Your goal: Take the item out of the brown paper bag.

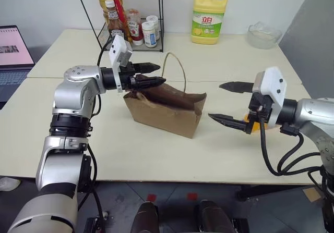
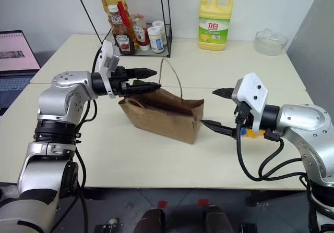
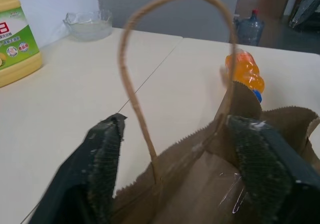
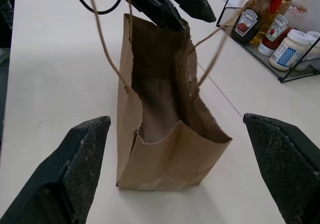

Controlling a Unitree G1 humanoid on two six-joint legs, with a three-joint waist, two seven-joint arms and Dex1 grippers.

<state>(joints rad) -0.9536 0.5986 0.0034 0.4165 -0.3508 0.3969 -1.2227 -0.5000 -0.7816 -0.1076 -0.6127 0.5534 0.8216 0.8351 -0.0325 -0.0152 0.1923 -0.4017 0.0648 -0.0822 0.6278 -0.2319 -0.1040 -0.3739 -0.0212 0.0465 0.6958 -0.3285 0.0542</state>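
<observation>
The brown paper bag (image 1: 166, 109) stands on the cream table (image 1: 156, 149) with its open mouth upward and its long axis running from the left gripper's end toward the right gripper's end. One tan cord handle (image 1: 175, 69) rises upright in a loop above the rim; the other cord also rises above it, on the near side of the bag.

The left gripper (image 1: 148, 74) sits at the bag's left end, pointing level along the bag's length. Its two black fingers are parted, one just over the rim and one above it, and in the left wrist view the upright handle loop stands between the fingers (image 3: 102, 156) without being pinched.

The item (image 3: 243, 72), a small rounded orange thing with a bit of blue at its lower edge, lies on the table outside the bag, beyond the bag's right end. In the head views it is mostly hidden behind the right gripper (image 1: 229, 103), whose fingers are spread very wide and empty, pointing toward the bag's right end and apart from it.
</observation>
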